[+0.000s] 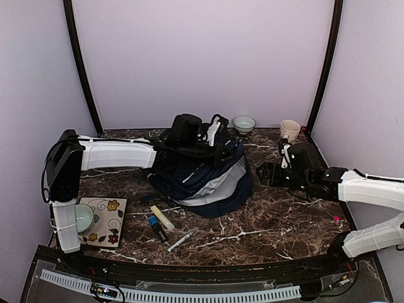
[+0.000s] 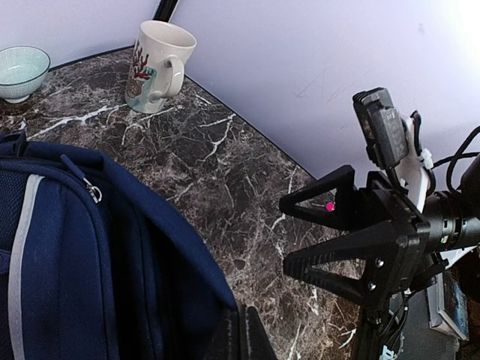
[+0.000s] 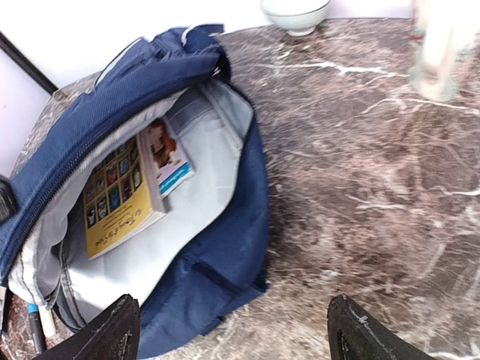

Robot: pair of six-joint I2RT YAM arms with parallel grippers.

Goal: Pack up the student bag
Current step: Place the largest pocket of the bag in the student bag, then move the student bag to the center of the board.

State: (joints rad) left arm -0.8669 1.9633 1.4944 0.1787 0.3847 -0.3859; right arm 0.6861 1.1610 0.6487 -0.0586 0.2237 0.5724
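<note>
The student bag (image 1: 202, 177), navy blue with white stripes, lies in the middle of the table with its main compartment open. The right wrist view shows its grey lining (image 3: 202, 195) with a yellow book (image 3: 120, 199) and a second book (image 3: 166, 154) inside. My left gripper (image 1: 222, 150) is at the bag's far upper edge. In the left wrist view (image 2: 244, 334) its fingers are pressed together on the navy fabric (image 2: 90, 247). My right gripper (image 1: 265, 172) is open and empty just right of the bag, low over the table (image 3: 244, 334). It also shows in the left wrist view (image 2: 304, 236).
A white mug (image 1: 290, 129) and a pale bowl (image 1: 244, 123) stand at the back right. A yellow highlighter (image 1: 162, 217), a dark marker (image 1: 155, 226) and a pen (image 1: 183, 238) lie in front of the bag. A flowered mat (image 1: 107, 221) is at the front left.
</note>
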